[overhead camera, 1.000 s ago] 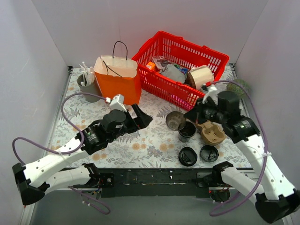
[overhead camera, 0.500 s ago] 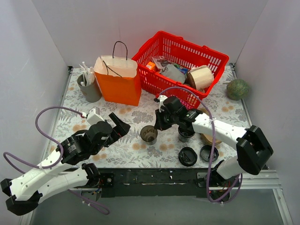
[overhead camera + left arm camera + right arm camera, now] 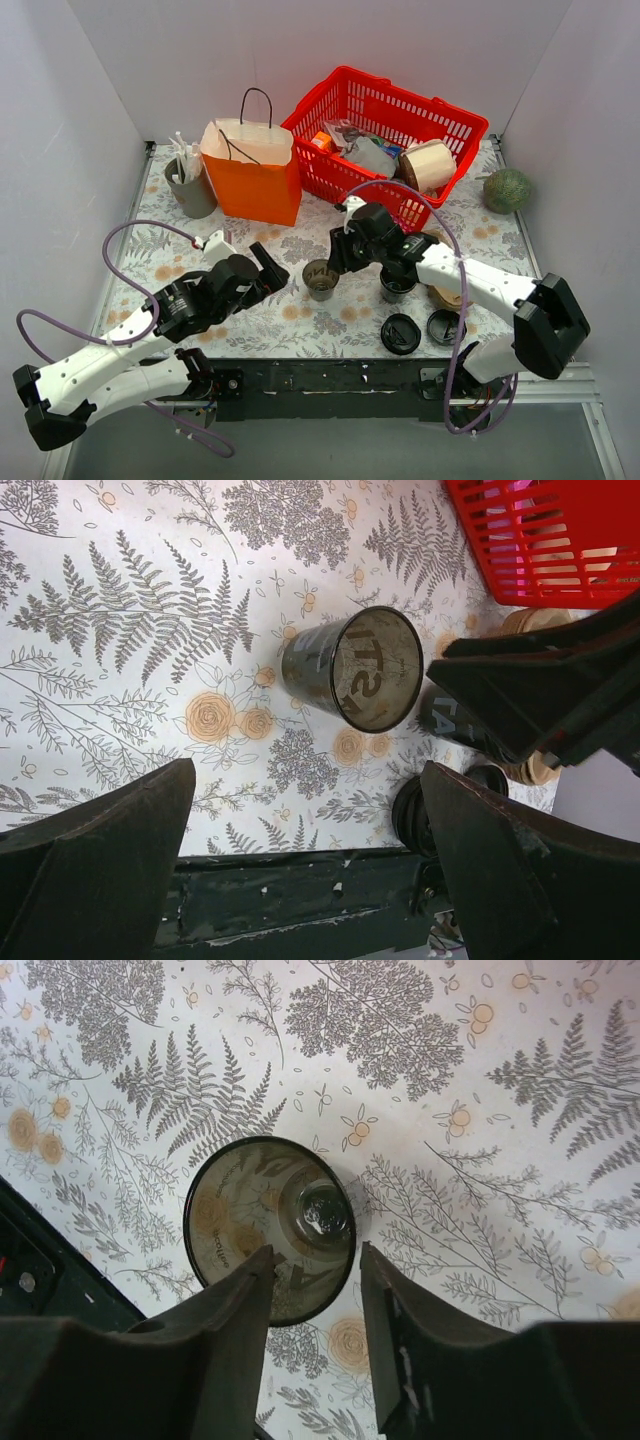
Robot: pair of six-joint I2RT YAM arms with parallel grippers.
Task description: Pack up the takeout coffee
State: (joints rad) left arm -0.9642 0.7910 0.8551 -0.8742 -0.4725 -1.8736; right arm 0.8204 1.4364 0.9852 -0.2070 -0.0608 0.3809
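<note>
From above, the cup [image 3: 320,279] stands upright and lidless on the table [image 3: 150,255] between the arms. The right gripper [image 3: 336,262] is just beside its rim, its jaw gap hard to read against the dark arm, and the left gripper [image 3: 271,272] is near on the other side, jaws wide open. I judge this a set-down: next the right jaws must come clear of the cup's wall without tipping it, with a lid [image 3: 400,333] and the bag [image 3: 255,175] to follow. The left wrist view shows the cup ahead of the spread fingers, untouched, while the black cup [image 3: 440,715] is mostly hidden. In the right wrist view the fingers stand apart over the cup's near rim, clamping nothing. A glint at the bottom may be liquid; I cannot tell.
</note>
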